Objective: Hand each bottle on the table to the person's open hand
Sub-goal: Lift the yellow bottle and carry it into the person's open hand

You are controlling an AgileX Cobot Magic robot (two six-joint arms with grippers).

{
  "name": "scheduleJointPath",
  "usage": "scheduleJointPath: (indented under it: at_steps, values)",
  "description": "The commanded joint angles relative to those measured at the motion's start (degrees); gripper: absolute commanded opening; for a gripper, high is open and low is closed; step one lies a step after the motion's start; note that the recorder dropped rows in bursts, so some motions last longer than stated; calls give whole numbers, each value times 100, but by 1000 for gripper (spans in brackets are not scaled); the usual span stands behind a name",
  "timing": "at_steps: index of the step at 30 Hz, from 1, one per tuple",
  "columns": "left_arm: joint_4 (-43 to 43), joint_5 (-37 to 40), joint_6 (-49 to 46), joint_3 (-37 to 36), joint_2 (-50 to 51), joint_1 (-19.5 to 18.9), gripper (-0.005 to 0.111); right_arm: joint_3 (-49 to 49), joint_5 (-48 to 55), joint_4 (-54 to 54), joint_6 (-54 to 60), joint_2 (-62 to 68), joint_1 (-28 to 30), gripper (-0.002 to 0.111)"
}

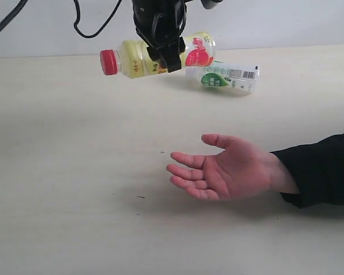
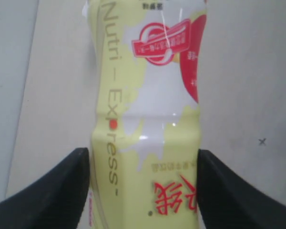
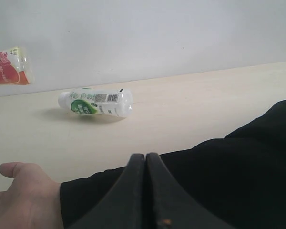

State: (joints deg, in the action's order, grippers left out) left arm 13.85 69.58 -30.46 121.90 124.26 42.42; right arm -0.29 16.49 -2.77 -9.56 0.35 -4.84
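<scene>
My left gripper is shut on the yellow bottle with a red cap, holding it sideways in the air above the back of the table. Up close, the yellow bottle sits pinched between the two black fingers. A white bottle with a green label lies on its side behind it, and the right wrist view shows this white bottle too. The person's open hand rests palm up at the front right. My right gripper is shut and empty, just in front of the person's black sleeve. The other two bottles are out of view.
The black sleeve reaches in from the right edge. A pale wall runs behind the table. Black cables hang at the top left.
</scene>
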Motion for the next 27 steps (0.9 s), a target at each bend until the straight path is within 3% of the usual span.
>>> scheduleJointPath:
  at_steps: [1, 9, 15, 21, 27]
  values:
    - [-659, 38, 78, -146, -377, 96, 0, 29, -29, -22, 37, -35, 16, 0]
    - [-1750, 38, 93, -730, -720, 152, 0, 29, -29, -22, 37, -35, 16, 0]
    - [-1876, 38, 269, -1402, -890, 576, 0, 29, -29, -22, 37, -35, 16, 0]
    - [-1887, 38, 1214, -1766, -882, 1029, 0, 29, -29, -22, 37, -35, 16, 0]
    - [-1887, -43, 3198, -1798, -882, 1135, 0, 29, -31, -22, 37, -35, 16, 0]
